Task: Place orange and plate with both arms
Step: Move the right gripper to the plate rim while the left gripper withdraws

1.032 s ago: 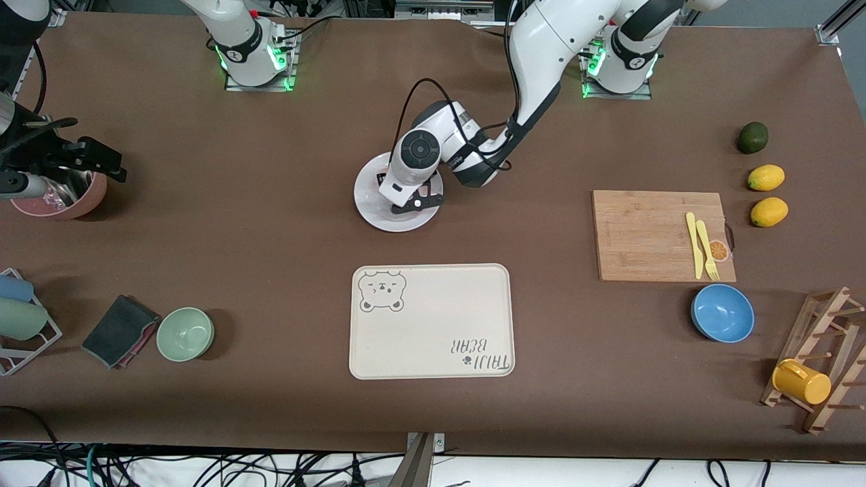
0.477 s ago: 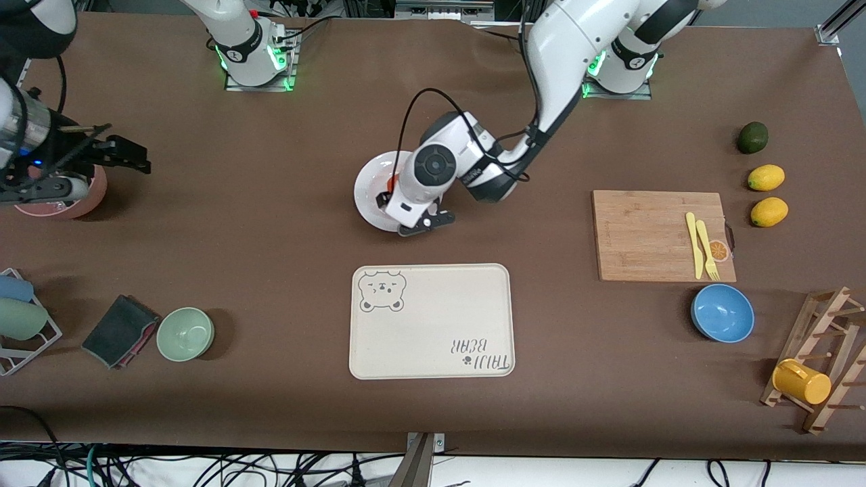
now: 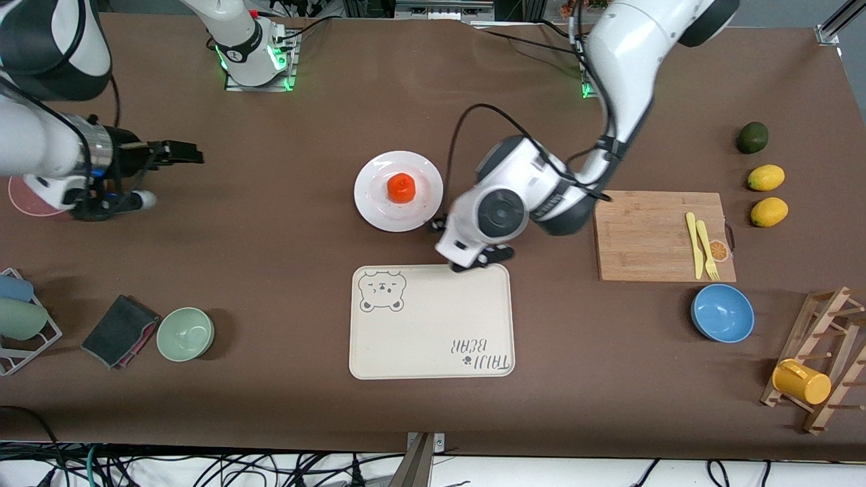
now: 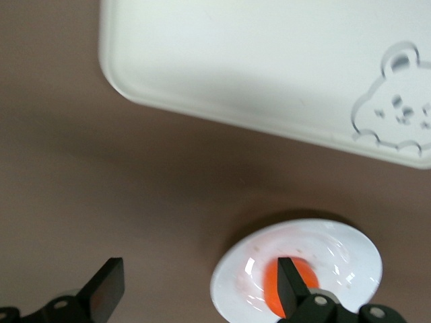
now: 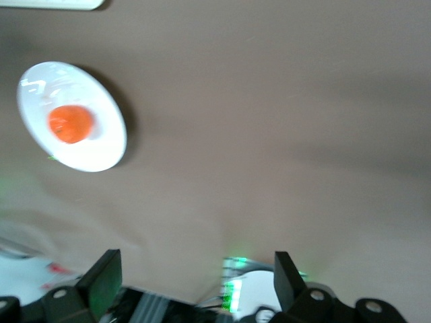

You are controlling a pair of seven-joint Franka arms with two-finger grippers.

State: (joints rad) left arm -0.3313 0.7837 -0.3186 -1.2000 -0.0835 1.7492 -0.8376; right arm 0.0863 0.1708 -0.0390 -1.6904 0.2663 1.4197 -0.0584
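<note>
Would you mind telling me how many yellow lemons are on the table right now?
2. One lemon lies at the left arm's end of the table, just nearer the front camera than the dark green fruit; the second lemon lies beside it, nearer still. None appears hidden.

Brown cloth-covered counter (image 3: 284, 223): round glossy white plate (image 3: 379, 203) at centre; cream rectangular bear-printed tray (image 3: 433, 331) at its 6 o'clock; bamboo cutting board (image 3: 643, 237) at 3 o'clock.

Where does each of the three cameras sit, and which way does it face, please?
Front view: high across the table, facing both arms; left pincer over the tray edge, right pincer over bare table.
Left wrist view: looks down past its open fingers at tray and plate.
Right wrist view: looks past its open fingers.
All three share the orange on the plate.
</note>
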